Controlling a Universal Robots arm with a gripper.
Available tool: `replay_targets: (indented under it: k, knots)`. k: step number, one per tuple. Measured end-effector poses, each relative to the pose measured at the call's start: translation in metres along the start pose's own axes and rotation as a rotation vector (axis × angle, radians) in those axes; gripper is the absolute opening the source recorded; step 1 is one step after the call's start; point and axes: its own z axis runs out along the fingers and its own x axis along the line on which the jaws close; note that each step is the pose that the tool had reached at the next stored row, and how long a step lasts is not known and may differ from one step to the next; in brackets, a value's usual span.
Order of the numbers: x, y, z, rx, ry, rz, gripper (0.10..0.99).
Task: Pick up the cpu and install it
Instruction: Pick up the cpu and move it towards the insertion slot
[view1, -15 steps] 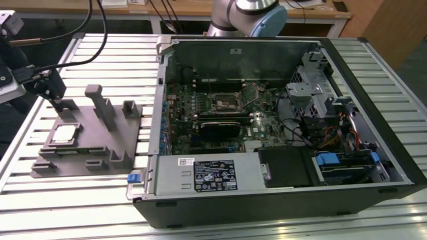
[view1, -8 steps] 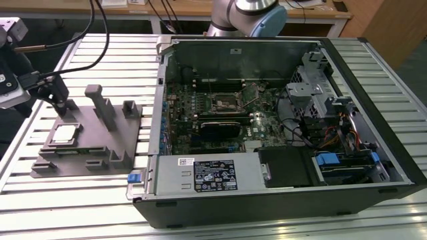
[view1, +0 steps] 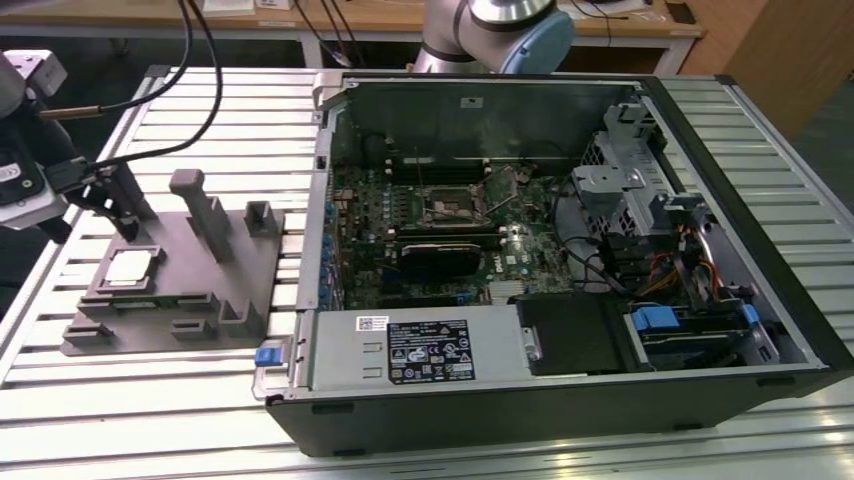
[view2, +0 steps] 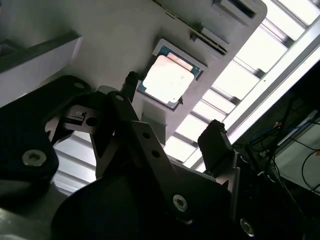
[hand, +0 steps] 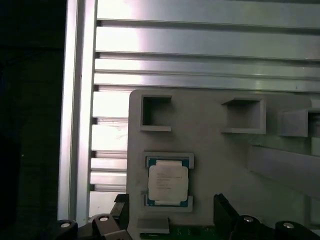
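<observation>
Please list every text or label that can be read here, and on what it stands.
Nothing is readable.
Label on the power supply: print too small.
Sticker on the inner wall of the case: too small.
cpu face: faint print, illegible.

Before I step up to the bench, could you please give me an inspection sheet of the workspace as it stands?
Surface: slatted metal table, carrying a grey tray and an open computer case.
Job's things: cpu lies flat in a recess of the grey tray, silver face up, not yet in the case.
Clutter: upright blocks stand on the tray; otherwise nothing seen.
Grippers: claw is open and hovers over the cpu, one finger on either side, holding nothing.
Cables: black cables run down to the arm; coloured wires lie inside the case.
Surroundings: wooden bench behind the table.
</observation>
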Motion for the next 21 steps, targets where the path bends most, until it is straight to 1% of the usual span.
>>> replay_targets:
  k: [11,21]
  knots:
    - [0.0014,-0.0007,0.0199,0.001,-0.0006,0.014,0.765]
    - [0.0015,-0.0010,0.0272,0.002,-0.0005,0.015,0.765]
